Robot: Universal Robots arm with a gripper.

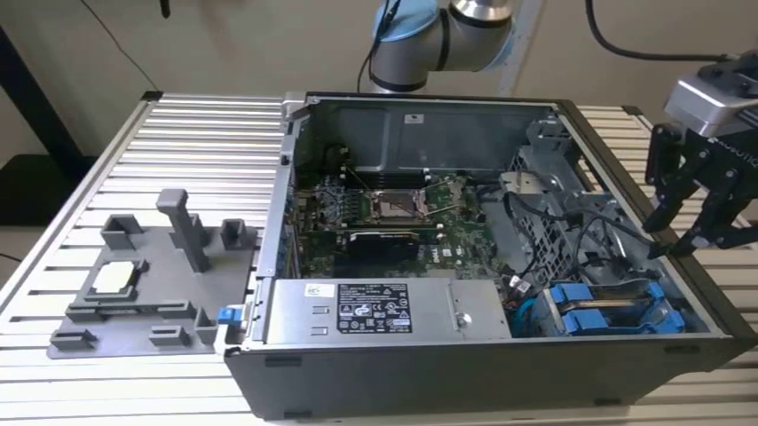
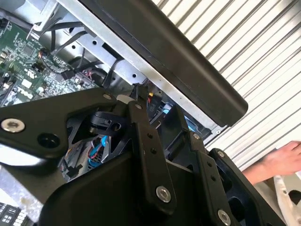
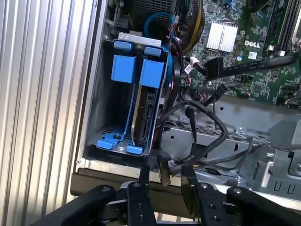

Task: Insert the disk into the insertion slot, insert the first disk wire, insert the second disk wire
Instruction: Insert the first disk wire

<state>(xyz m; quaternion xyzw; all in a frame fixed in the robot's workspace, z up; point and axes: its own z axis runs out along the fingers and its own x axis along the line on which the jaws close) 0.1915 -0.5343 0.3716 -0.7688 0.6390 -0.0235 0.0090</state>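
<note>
Probably robotics lab: slatted aluminium bench [image 1: 201,142], opened computer case [image 1: 474,373].

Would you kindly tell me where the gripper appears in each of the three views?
Exterior view: the gripper is at the exterior view's right, at the case's dark rim.
Second wrist view: the gripper is in the foreground, before that rim.
First wrist view: the gripper is by the rim, facing the blue drive bay.
Shared landmark: the rim.
</note>
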